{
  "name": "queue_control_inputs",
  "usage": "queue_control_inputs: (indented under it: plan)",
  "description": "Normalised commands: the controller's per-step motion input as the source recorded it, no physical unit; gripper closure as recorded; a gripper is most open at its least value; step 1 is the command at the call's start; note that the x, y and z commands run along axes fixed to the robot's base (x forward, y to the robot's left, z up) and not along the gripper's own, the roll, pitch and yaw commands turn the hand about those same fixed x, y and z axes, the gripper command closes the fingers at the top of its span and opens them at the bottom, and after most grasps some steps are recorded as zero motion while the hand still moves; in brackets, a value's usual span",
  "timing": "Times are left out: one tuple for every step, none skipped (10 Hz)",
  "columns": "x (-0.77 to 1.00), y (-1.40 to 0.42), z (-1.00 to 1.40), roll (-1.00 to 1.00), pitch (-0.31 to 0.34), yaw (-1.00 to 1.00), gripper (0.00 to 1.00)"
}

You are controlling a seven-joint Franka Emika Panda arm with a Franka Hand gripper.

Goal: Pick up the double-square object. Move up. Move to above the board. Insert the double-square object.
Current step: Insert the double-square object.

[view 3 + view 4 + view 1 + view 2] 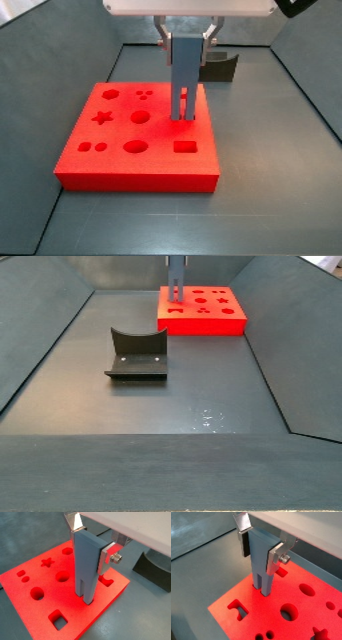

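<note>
- Gripper (92, 543): its fingers (276, 558) clamp the upright double-square object (87, 564), whose lower end enters a board (100, 155) cutout.
- Only a side view shows the whole fixture (136, 354), well apart from the board on the tabletop (174, 406).

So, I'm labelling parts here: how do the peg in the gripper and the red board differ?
The double-square object is slim, blue-grey and upright; the board is wide, red and lies flat. The object is clamped in the gripper with its foot at the board; the board rests on the floor. Both are blocky and matte.
</note>
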Motion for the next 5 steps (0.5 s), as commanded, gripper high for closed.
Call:
queue_control_inputs:
  plan:
    - [-0.04, -0.06, -0.41, 0.1, -0.141, 0.19, 1.0]
    - [0.0, 0.0, -0.36, 0.07, -0.087, 0.09, 1.0]
    - [0.0, 0.0, -0.29, 0.0, -0.069, 0.0, 1.0]
    - [0.0, 0.15, -0.17, -0.17, -0.129, -0.08, 1.0]
    - [0.0, 0.09, -0.03, -0.09, -0.084, -0.03, 1.0]
